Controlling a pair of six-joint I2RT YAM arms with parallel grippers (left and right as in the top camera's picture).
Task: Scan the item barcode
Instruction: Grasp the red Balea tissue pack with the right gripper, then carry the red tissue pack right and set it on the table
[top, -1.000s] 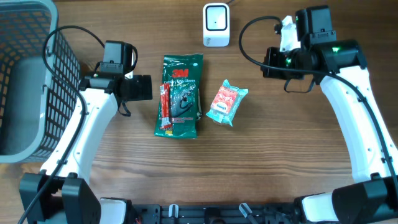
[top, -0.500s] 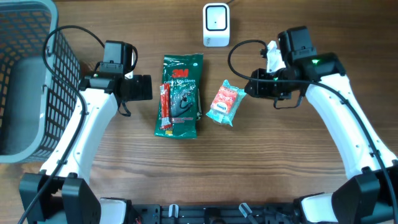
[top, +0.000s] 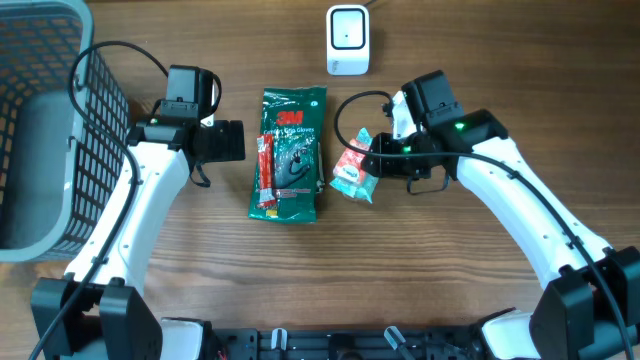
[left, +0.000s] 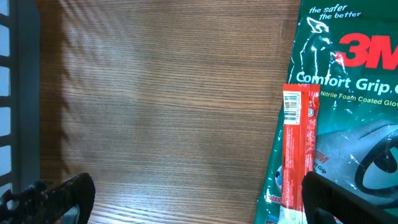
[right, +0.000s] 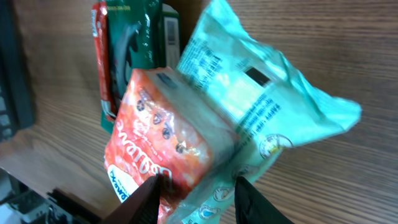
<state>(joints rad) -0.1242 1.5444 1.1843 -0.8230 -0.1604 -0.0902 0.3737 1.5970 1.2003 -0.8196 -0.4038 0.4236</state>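
Right claw (right: 199, 190) half-open, straddling edge of snack packet (right: 236, 106). Seat deeper before closing; scanner (top: 347, 38) at 12 o'clock. Left claw (left: 199, 202) wide.

On the table (top: 450, 270), the basket (top: 100, 120) stands at the far left and the scanner (top: 347, 38) at the far edge, about the middle. The glove packet (top: 298, 150) lies in the centre, nearer than the scanner, with the stick packet (top: 266, 172) on top of its left part. The left gripper (top: 232, 141) is just left of it, and the snack pouch (top: 352, 168) lies just right, one end between the fingers of the right gripper (top: 376, 160).
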